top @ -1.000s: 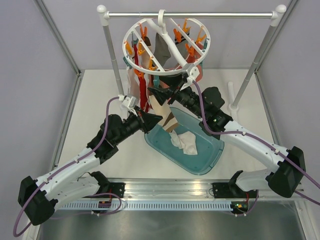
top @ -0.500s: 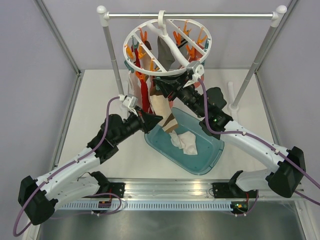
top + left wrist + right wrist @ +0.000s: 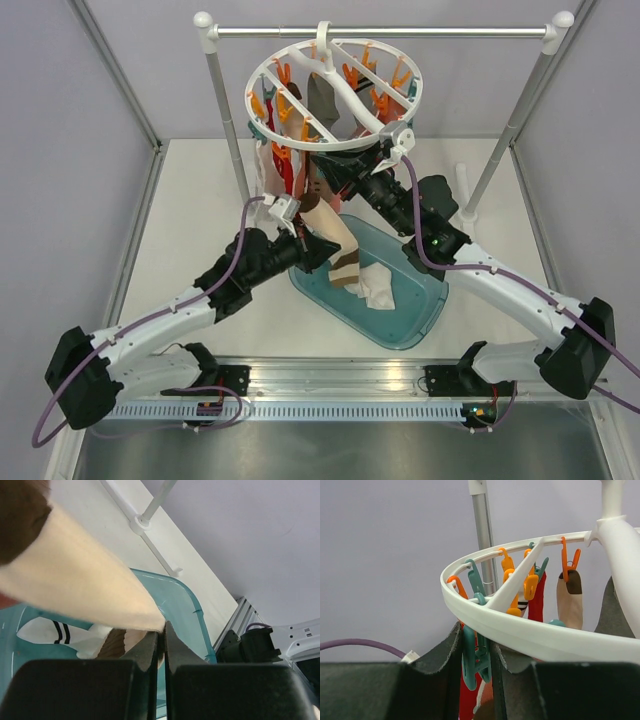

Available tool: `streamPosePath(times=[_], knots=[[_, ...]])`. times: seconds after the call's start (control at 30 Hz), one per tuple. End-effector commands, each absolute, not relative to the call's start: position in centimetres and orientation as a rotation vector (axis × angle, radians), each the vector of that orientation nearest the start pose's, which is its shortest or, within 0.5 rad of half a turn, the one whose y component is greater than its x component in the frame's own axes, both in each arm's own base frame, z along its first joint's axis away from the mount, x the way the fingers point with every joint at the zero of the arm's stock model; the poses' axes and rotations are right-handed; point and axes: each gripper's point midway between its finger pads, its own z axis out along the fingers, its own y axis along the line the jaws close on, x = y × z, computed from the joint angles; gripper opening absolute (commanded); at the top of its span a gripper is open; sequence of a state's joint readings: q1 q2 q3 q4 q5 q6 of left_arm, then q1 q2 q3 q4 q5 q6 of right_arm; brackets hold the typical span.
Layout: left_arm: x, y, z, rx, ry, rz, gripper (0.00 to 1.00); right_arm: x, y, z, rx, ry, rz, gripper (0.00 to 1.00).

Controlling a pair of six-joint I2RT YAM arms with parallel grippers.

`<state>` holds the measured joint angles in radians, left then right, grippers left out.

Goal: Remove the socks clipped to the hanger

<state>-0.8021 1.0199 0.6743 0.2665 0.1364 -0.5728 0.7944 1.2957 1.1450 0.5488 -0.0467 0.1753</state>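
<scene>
**Part-way through: one sock binned, one in hand, several left on the ring**

The desk (image 3: 190,250) carries a rail stand (image 3: 380,31), and the hanger (image 3: 545,637) hangs by its hook from the stand's bar, above the far end of a teal bin (image 3: 418,305). A white striped sock (image 3: 378,288) lies loose in the bin, so at least that one is off. Whether any others lie under it cannot be told.

The left arm (image 3: 170,320) reaches in over the bin's left side. Its left jaws are clenched on a beige sock (image 3: 75,580), which slants down over the bin. The sock's brown top end is in view below the ring with no clip on it, so it looks free. The right jaws sit just under the rim, closed around a teal clip (image 3: 470,665) with a finger against each side. This looks like a squeeze to open the clip while the other arm holds the sock, though that is a judgement.

Plenty is left. A red sock (image 3: 537,605) hangs from the far side, with a beige brown-toed sock (image 3: 570,600) beside it. A dark grey sock (image 3: 322,100) hangs near the hub. More fabric crowds the left of the ring, too bunched to count. I would put the job at under half done.
</scene>
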Motion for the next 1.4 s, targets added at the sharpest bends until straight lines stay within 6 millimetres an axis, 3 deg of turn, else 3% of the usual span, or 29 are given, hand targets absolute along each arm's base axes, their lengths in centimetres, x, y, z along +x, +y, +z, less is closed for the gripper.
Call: streamPosePath(times=[0.0,0.17,0.3,0.43,0.47,0.57,0.63,0.87,1.0,1.13,1.17,1.2,1.27,1.37], knots=[[22.5,-32.2,27.6,0.320,1.698,-1.210,0.02,29.4,31.8,47.2,-0.396,1.099,0.870,0.08],[21.8,-35.1,26.3,0.373,1.726,-1.244,0.03,29.4,31.6,47.1,-0.400,1.110,0.855,0.08],[21.5,-36.8,24.5,0.401,1.765,-1.254,0.15,29.3,31.5,47.1,-0.404,1.113,0.854,0.08],[21.6,-37.6,23.3,0.426,1.789,-1.248,0.42,29.3,31.5,47.1,-0.405,1.116,0.853,0.08],[21.5,-37.6,23.4,0.431,1.784,-1.249,0.56,29.3,31.5,47.1,-0.406,1.117,0.849,0.08],[21.3,-37.2,24.3,0.449,1.754,-1.243,0.68,29.5,31.6,47.1,-0.407,1.123,0.846,0.08],[21.0,-36.8,24.6,0.468,1.748,-1.230,0.81,29.5,31.7,47.0,-0.409,1.128,0.847,0.08],[19.4,-34.0,27.3,0.489,1.667,-1.205,0.79,29.7,31.6,47.1,-0.411,1.134,0.838,0.07],[18.0,-31.4,30.5,0.480,1.601,-1.199,0.74,29.7,31.6,47.1,-0.410,1.141,0.832,0.07],[18.3,-28.0,32.3,0.355,1.602,-1.115,0.60,29.7,31.3,47.4,-0.407,1.141,0.821,0.06],[19.6,-26.4,32.2,0.256,1.619,-1.031,0.58,29.7,31.4,47.3,-0.410,1.143,0.821,0.06],[19.9,-25.4,30.9,0.221,1.677,-0.970,0.55,29.6,31.3,47.3,-0.411,1.143,0.819,0.07],[20.8,-23.6,30.7,0.126,1.687,-0.894,0.52,29.7,31.3,47.3,-0.411,1.146,0.818,0.06],[21.5,-22.8,29.2,0.073,1.727,-0.829,0.52,29.7,31.3,47.2,-0.411,1.149,0.815,0.06]])
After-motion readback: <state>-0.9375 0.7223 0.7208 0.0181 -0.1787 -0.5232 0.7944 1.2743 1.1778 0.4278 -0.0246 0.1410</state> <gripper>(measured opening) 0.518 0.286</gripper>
